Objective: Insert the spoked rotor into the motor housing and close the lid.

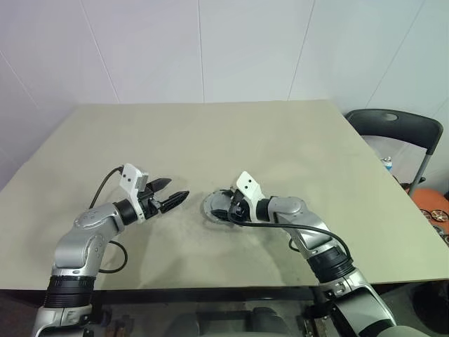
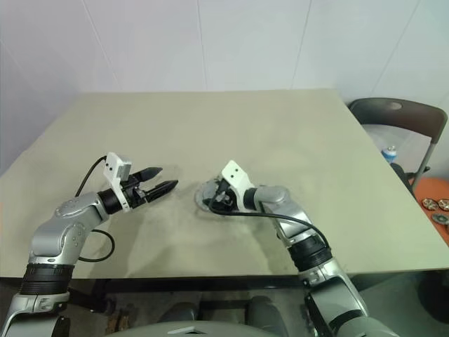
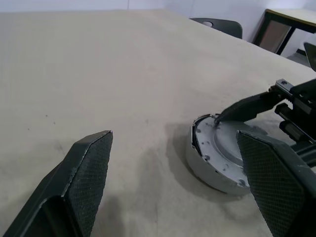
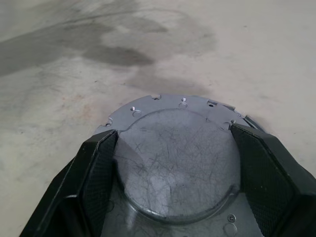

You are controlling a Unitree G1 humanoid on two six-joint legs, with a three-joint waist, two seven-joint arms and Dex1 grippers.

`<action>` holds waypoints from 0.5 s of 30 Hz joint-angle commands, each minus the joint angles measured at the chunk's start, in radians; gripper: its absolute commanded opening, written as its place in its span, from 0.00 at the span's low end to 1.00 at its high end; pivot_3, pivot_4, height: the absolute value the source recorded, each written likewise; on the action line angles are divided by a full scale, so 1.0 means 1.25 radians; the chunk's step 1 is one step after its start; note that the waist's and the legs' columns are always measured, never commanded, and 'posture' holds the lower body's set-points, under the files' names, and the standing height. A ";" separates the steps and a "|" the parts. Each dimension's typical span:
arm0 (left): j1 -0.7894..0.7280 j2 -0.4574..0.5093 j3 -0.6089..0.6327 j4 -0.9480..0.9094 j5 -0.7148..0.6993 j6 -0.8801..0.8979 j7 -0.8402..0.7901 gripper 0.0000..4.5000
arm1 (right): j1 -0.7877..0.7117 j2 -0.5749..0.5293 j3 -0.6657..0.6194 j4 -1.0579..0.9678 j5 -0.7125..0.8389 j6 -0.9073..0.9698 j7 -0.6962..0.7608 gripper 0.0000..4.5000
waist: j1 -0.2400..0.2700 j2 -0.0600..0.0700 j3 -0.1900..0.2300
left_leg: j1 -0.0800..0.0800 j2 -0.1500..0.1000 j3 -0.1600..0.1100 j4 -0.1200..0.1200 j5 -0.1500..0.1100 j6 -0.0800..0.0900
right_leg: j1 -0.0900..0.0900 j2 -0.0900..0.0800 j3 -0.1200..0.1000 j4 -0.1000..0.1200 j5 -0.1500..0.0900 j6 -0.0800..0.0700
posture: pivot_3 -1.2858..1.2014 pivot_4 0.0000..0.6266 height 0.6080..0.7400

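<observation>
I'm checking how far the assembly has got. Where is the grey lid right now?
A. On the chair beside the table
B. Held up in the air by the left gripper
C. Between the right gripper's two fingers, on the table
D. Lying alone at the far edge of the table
C: the right wrist view shows the lid between the right gripper's two fingers, down on the table; the left gripper stands open and empty beside it.

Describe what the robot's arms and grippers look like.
Both arms are silver-grey with black joint bands and a loose black cable. The left gripper and the right gripper each have two black fingers with textured pads, behind a white wrist block.
</observation>
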 commanded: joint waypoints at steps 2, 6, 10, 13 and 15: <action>-0.005 0.006 0.012 -0.035 -0.009 -0.006 0.001 0.95 | -0.002 0.022 -0.022 -0.009 0.010 -0.010 -0.025 0.72 | -0.001 0.000 0.000 | 0.000 0.000 0.000 0.000 0.000 0.000 | 0.000 0.000 0.000 0.000 0.000 0.000 | 0.52 0.00 1.00; -0.007 0.004 0.010 -0.034 -0.008 -0.005 0.001 0.95 | 0.004 0.064 -0.092 -0.034 0.089 0.028 -0.035 0.72 | -0.001 0.000 0.000 | 0.000 0.000 0.000 0.000 0.000 0.000 | 0.000 0.000 0.000 0.000 0.000 0.000 | 0.52 0.00 1.00; -0.012 0.004 0.008 -0.029 -0.007 -0.006 -0.001 0.95 | 0.004 0.088 -0.153 -0.057 0.167 0.087 -0.027 0.72 | -0.001 0.000 0.000 | 0.000 0.000 0.000 0.000 0.000 0.000 | -0.001 0.000 0.000 0.000 0.000 0.000 | 0.52 0.00 1.00; -0.017 0.003 0.007 -0.024 -0.005 -0.008 -0.002 0.95 | 0.001 0.074 -0.150 -0.054 0.163 0.078 -0.025 0.72 | 0.000 0.000 0.000 | -0.001 0.000 0.000 0.000 0.000 0.000 | -0.001 0.000 0.000 0.000 0.000 0.000 | 0.52 0.00 1.00; -0.019 0.003 0.006 -0.023 -0.005 -0.009 -0.002 0.95 | 0.005 0.059 -0.122 -0.052 0.134 0.051 -0.025 0.72 | 0.000 0.000 0.000 | -0.001 0.000 0.000 0.000 0.000 0.000 | -0.001 0.000 0.000 0.000 0.000 0.000 | 0.52 0.00 1.00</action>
